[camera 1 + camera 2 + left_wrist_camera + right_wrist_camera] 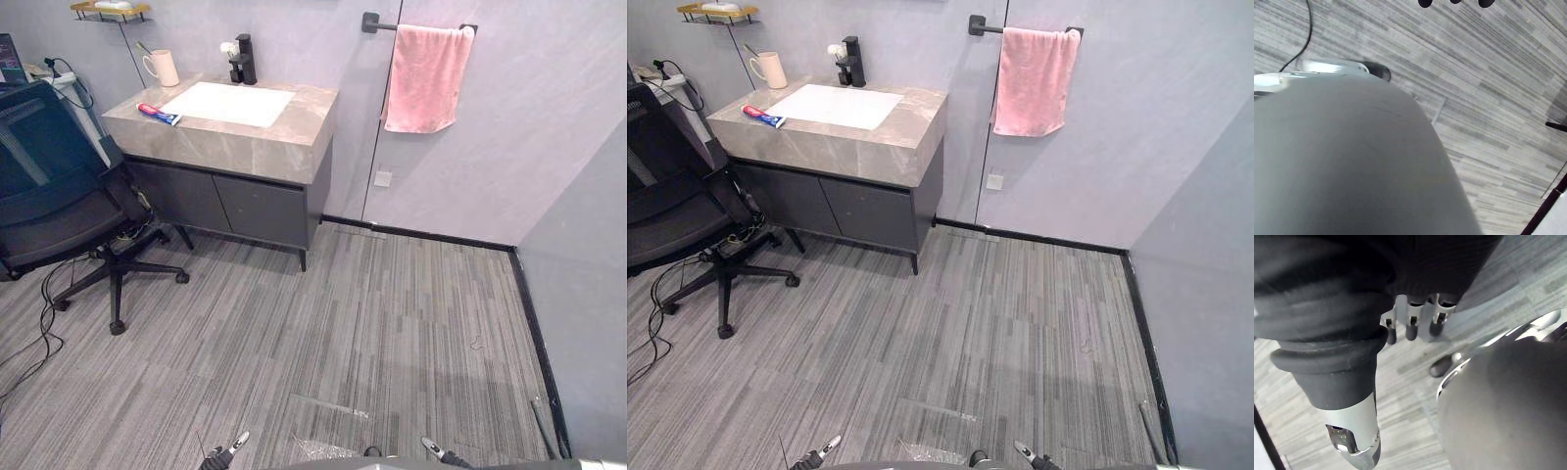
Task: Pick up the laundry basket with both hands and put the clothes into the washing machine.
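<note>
Right wrist view: right hand [1353, 427] hangs loose, fingers [1411, 325] straight, empty | left hand [1426, 3] likewise relaxed, over striped floor [1498, 98].

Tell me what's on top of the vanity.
A white basin, black tap, mug and toothpaste tube. The mug's inside is hidden. Closed doors hide the cupboard underneath.

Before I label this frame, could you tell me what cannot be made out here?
Left hand: left wrist view, cut off by the top edge; open or shut unclear.
Shelf: left eye view, its load cut off by the top edge.
Cup: left eye view, its contents too small.
</note>
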